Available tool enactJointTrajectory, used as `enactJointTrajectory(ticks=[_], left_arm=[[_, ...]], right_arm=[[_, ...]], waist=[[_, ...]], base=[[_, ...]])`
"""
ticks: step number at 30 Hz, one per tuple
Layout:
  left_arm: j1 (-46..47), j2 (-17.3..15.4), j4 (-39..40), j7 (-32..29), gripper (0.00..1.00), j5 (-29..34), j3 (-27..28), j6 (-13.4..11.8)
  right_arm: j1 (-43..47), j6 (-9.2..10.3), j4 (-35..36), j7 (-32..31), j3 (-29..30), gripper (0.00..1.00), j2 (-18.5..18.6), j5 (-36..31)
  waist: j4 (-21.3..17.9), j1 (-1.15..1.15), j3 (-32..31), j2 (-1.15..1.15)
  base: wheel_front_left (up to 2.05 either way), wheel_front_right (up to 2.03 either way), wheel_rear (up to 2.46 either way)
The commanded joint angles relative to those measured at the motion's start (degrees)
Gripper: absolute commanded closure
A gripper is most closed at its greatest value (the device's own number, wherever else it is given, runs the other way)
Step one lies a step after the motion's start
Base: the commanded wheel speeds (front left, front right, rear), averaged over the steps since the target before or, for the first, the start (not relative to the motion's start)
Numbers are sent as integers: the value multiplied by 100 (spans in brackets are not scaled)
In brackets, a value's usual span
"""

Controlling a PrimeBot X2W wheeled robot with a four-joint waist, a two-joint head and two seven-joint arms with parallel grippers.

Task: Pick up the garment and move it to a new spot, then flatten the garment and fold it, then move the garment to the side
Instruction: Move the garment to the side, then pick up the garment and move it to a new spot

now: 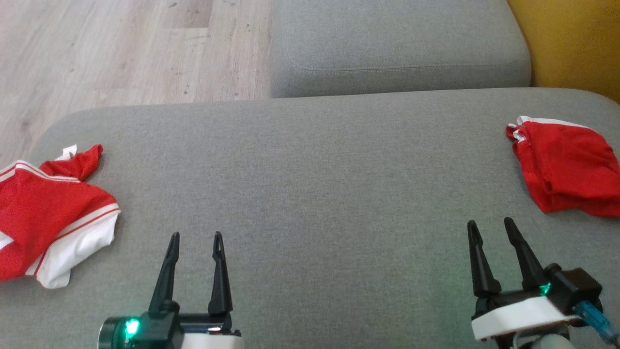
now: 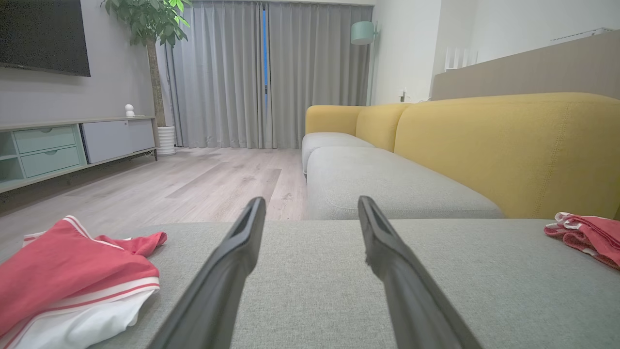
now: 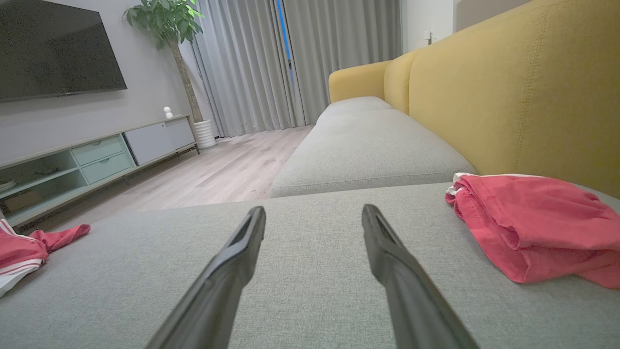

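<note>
The garment [image 1: 46, 215], a red jersey with white panels edged in thin red stripes, lies crumpled at the left edge of the grey sofa cushion [image 1: 310, 184]. The same garment [image 2: 68, 278] sits low on the left in the left wrist view, and a corner of the garment [image 3: 24, 249] reaches into the right wrist view's left edge. My left gripper [image 1: 196, 240] is open and holds nothing, a short way right of the jersey. Far off at the lower right, my right gripper [image 1: 489, 227] stands open with nothing in it too.
A smaller bunched red piece with white trim [image 1: 566, 167] lies at the cushion's right edge, just beyond my right gripper. A second grey cushion [image 1: 397, 46] and the yellow sofa back [image 1: 576, 39] lie behind. Wooden floor [image 1: 121, 48] is at the far left.
</note>
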State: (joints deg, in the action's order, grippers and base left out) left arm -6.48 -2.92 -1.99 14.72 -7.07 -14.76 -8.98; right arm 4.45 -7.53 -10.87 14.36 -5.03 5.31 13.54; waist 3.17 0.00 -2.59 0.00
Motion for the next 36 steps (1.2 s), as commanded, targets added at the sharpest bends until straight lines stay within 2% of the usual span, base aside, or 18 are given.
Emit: enactJointTrajectory(ticks=[1,10,15,20,31,36], left_arm=[[110,4,153,28,0,-18,212,19],[138,4,116,28,0,-51,193,-4],[163,4,60,28,0,-73,177,-25],[155,4,40,28,0,-61,189,-52],[136,4,97,28,0,-100,266,-131],[92,4,202,28,0,-141,384,-198]], right_arm=[[-44,4,217,63,-110,0,8,-49],[-31,4,254,63,-77,0,35,-46],[28,4,264,63,-96,0,69,-42],[-17,4,271,63,-195,0,91,-19],[-31,4,332,63,-122,0,159,-44],[-87,4,355,63,-143,0,186,-28]], waist=[[5,0,6,0],[71,0,71,0],[355,0,127,0],[857,0,239,0],[2367,0,455,0],[2733,0,548,0]], base=[[0,0,0],[0,0,0],[0,0,0],[0,0,0],[0,0,0],[0,0,0]])
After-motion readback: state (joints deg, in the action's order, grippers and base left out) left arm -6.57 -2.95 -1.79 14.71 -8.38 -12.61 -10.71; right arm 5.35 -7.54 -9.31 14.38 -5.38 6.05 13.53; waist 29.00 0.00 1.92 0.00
